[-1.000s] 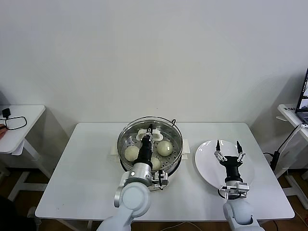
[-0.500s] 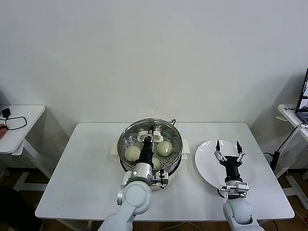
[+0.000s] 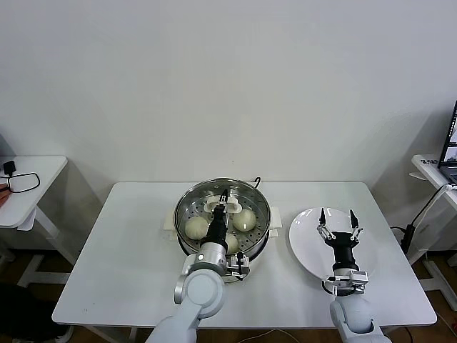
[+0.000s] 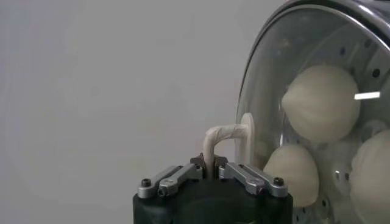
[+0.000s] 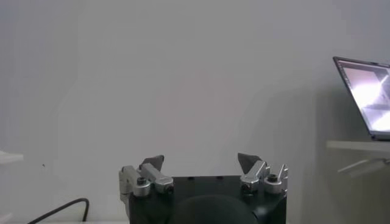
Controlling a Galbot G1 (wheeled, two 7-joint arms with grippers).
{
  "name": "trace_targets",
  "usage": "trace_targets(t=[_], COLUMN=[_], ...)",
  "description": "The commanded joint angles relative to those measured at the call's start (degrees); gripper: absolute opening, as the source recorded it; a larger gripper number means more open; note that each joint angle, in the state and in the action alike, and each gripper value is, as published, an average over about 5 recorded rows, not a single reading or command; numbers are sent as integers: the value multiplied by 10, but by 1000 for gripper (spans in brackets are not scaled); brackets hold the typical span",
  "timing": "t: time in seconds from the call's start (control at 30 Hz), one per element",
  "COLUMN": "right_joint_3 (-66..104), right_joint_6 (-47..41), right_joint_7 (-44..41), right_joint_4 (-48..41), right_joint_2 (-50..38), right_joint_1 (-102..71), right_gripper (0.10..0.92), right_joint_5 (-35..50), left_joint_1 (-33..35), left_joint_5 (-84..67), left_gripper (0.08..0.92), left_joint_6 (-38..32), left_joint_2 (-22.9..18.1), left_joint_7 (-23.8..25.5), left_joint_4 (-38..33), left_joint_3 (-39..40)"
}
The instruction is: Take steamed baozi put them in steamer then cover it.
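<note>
Left gripper clamped on white oblong handle of round clear glass cover | cover to be seated level on shiny steel steamer before release | right gripper spread wide above flat white plate, idle

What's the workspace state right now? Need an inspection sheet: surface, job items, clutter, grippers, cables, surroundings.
Surface: white table, steamer at centre, plate to its right.
Steamer: steel pot on a white base, perforated tray inside.
Baozi: inside the steamer; three show in the head view, a fourth cannot be confirmed.
Cover: glass lid over the pot, held by its white handle.
Clutter: white plate, nothing seen on it.
Left gripper: shut on the lid handle.
Right gripper: open, over the plate, holding nothing.
Cables: black cord off the table's right edge.
Surroundings: side table at left, laptop at right, plain wall.
</note>
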Motion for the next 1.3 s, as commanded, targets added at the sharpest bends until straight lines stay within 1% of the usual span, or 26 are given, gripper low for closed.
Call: trace_targets(t=[0.03,0.23,0.3,0.53,0.67,0.83,0.93,1.07,1.17,1.23,1.3], right_joint_3=[0,-1,-1,-3,-4,-10,-11,-11,-13,-17,-21], right_joint_6=[0,0,0,0,-1,-3,-4,-7,-18,-29,-43], right_joint_7=[0,0,0,0,0,-1,-4,-18,-24,-24,-22], right_joint_4=[1,1,0,0,0,2,4,8,16,25,34], right_joint_2=[0,0,0,0,-1,-2,-1,-4,-9,-14,-19], right_joint_1=[1,0,0,0,2,2,2,-4,-13,-20,-28], right_gripper=[823,823,823,823,823,823,823,823,823,823,823], right_joint_5=[-1,-1,-2,-3,-3,-5,-5,3,19,31,42], left_joint_1=[2,8,10,32,62,104,129,160,168,163,152], left_joint_5=[6,14,13,2,-14,-39,-64,-138,-228,-308,-413], left_gripper=[191,195,218,404,514,599,674,783,817,821,822], left_joint_6=[-4,-8,-8,-6,-5,-5,-4,-6,-6,-6,-8], left_joint_2=[0,1,1,11,30,57,69,99,115,121,127], left_joint_7=[3,11,11,10,5,-3,-4,10,14,2,-33], left_joint_4=[5,0,-5,-47,-100,-168,-199,-244,-273,-284,-278], left_joint_3=[-4,-6,-6,-5,-3,-7,-15,-37,-80,-120,-165])
